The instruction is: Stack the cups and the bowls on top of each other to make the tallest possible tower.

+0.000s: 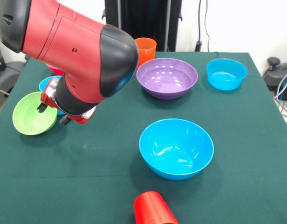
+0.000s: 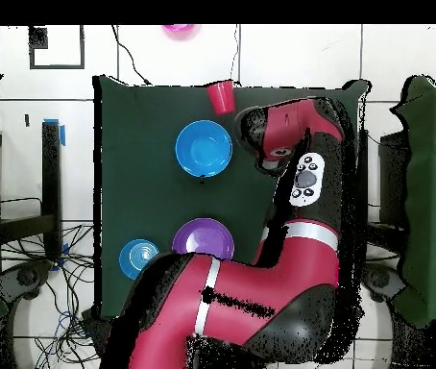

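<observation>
My gripper point(image 1: 52, 113) hangs low at the left of the table, right beside the rim of a lime green bowl point(image 1: 32, 115); the arm's wrist covers little of it. A light blue piece point(image 1: 46, 83) and a crimson one point(image 1: 55, 71) peek out behind the arm. An orange cup point(image 1: 146, 48) stands at the far edge. A purple bowl point(image 1: 167, 77) point(image 2: 203, 237), a small blue bowl point(image 1: 226, 73) point(image 2: 138, 258) and a large blue bowl point(image 1: 176, 147) point(image 2: 204, 148) sit apart, all upright. A red cup point(image 1: 153, 208) point(image 2: 221, 96) lies at the near edge. No tower shows.
The green table cloth point(image 1: 101, 186) covers the whole top. The arm point(image 2: 303, 183) hides one side of the table in the overhead view. A hot pink bowl point(image 2: 176, 30) lies off the table on the floor. Cables run along the floor beside the table.
</observation>
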You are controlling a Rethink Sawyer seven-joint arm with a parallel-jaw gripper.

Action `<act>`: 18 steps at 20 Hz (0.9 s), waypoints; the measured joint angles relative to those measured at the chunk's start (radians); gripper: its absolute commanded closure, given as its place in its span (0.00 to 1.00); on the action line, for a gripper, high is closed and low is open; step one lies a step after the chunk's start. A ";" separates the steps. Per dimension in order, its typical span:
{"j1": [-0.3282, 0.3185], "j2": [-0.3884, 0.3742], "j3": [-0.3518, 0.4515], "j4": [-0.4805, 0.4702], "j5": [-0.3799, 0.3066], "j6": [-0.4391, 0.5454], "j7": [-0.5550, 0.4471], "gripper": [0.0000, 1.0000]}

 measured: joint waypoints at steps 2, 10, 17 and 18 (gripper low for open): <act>0.000 0.000 0.000 0.009 0.000 0.000 0.000 0.00; 0.000 0.000 0.000 0.035 0.000 0.000 0.000 0.00; -0.002 0.000 0.000 0.049 0.000 0.000 0.000 0.00; -0.002 0.001 0.000 0.051 0.000 0.000 0.000 0.00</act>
